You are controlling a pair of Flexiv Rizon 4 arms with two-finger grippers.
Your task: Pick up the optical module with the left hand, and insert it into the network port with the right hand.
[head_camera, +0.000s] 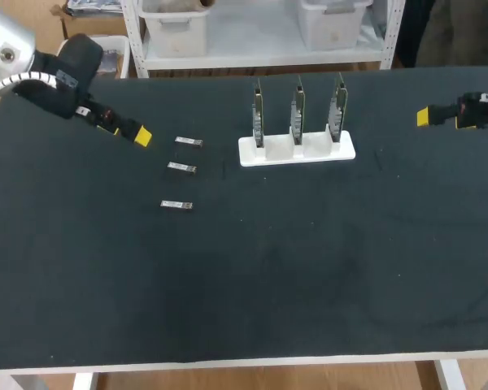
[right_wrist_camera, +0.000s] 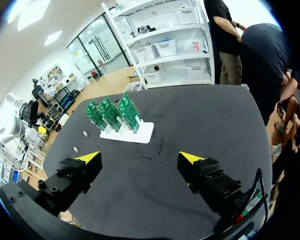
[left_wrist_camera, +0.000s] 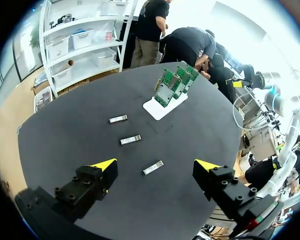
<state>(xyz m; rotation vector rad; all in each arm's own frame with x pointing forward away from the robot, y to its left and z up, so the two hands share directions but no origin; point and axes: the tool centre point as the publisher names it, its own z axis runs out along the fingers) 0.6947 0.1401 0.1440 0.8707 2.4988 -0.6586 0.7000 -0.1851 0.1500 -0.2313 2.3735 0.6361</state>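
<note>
Three small silver optical modules lie in a column on the black table: one at the back [head_camera: 189, 141], one in the middle [head_camera: 181, 167], one nearest the front [head_camera: 176, 205]. In the left wrist view they lie ahead of the fingers, the closest [left_wrist_camera: 153, 167] just ahead of them, then the middle one [left_wrist_camera: 130, 139] and the farthest [left_wrist_camera: 118, 119]. A white stand [head_camera: 297, 151] carries three upright green network cards [head_camera: 298, 112]. My left gripper [head_camera: 141, 136] hovers open just left of the back module. My right gripper [head_camera: 424, 117] is open at the far right, well away from the stand [right_wrist_camera: 128, 132].
The table's front half is bare black mat [head_camera: 252, 284]. The stand with the cards rises tall near the back centre.
</note>
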